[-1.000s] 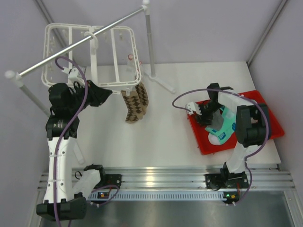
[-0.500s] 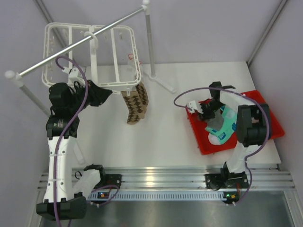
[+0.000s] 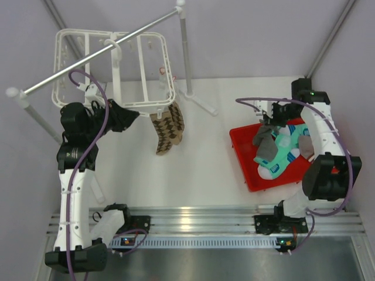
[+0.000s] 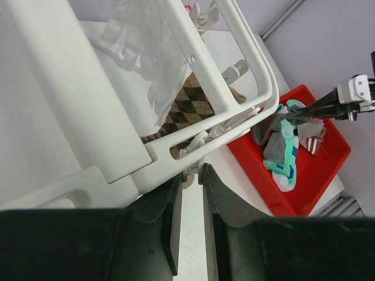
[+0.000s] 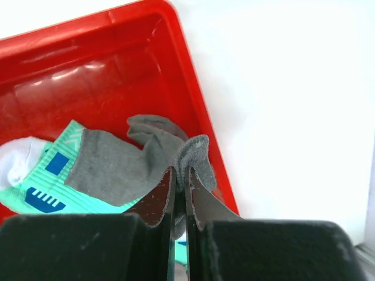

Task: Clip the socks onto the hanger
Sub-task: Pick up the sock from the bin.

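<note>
**Right hand** (image 5: 179, 175): jaws drawn almost together, pinching a raised fold of the grey sock (image 5: 117, 170) between the fingertips. The rest of that sock trails down and away from the hand. In the wrist view it runs off to the left, draped partly over the teal-and-white sock (image 5: 41, 181).

**Red tray** (image 5: 88, 52): directly beneath the right hand, standing on the white worktop (image 5: 281, 88). It holds the teal-and-white sock and the trailing end of the grey one. One side wall of the tray passes just under the fingertips.

**Left hand** (image 4: 188, 172): jaws narrow, with a thin strip of worktop showing between them. The fingertips are up against the near rail of the hanger (image 4: 76, 105). Whether they actually clamp the rail or one of its clips cannot be told.

**Hanger**: white plastic frame with crossbars, spread out just beyond the left hand. Its hook is at the metal rail (image 3: 88, 61), farther from the hand.

**Checkered socks** (image 3: 167, 132): brown and tan, dangling below the hanger's corner just past the left hand's fingertips, where small white clips hang from the frame. They are well apart from the right hand and the tray.
</note>
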Tool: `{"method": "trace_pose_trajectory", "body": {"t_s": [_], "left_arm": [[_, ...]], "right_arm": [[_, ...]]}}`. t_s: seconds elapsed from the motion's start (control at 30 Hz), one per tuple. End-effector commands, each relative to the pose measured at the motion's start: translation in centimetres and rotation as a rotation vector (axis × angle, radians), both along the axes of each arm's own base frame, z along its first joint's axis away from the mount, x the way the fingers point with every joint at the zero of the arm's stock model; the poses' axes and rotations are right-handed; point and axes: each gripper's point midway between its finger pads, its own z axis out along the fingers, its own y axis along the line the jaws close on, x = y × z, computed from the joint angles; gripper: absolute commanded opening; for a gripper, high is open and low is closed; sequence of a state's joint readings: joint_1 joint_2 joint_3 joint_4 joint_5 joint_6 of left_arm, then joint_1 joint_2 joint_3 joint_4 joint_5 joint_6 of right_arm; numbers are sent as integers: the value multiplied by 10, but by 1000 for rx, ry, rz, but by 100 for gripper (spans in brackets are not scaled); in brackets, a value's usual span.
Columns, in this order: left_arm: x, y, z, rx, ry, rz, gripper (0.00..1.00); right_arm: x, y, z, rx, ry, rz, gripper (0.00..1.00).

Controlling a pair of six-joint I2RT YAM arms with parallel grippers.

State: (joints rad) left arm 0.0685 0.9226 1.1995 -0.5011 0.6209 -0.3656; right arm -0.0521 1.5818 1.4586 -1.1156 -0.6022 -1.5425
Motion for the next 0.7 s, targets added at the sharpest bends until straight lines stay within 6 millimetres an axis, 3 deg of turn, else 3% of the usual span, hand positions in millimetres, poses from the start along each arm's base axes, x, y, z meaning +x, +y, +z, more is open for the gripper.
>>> {"method": "trace_pose_trajectory", "body": {"t_s": [0.0,0.2,0.3,0.4,0.47,0.57,0.6,0.63,0.67], "left_arm": [[-13,-9,12,-19,-19,-53,0],[-13,-10,17,-21,-28,-55,0],[-13,-10,19,-23,-28,-56,0],[-12,-9,20,-27,-27,-50,0],[-12,-9,21,-33,-25,-47,0],[-11,-10,21,-41,-21,-47,0],[-12,-9,22,-41,-22,-44,0],[-11,-10,22,-44,-20,-44,0],[-12,-10,22,-49,-18,-43,0]], "right_arm": [[-4,10,59,117,-94,-27,0],[10,11,117,185,-224,-131,0],[12,12,133,194,-267,-156,0],[7,25,148,247,-280,-155,0],[-2,48,160,309,-274,-148,0],[-28,100,171,428,-206,-95,0],[-27,115,175,468,-221,-81,0],[-42,141,175,530,-143,-78,0],[-51,154,181,566,-133,-63,0]]}}
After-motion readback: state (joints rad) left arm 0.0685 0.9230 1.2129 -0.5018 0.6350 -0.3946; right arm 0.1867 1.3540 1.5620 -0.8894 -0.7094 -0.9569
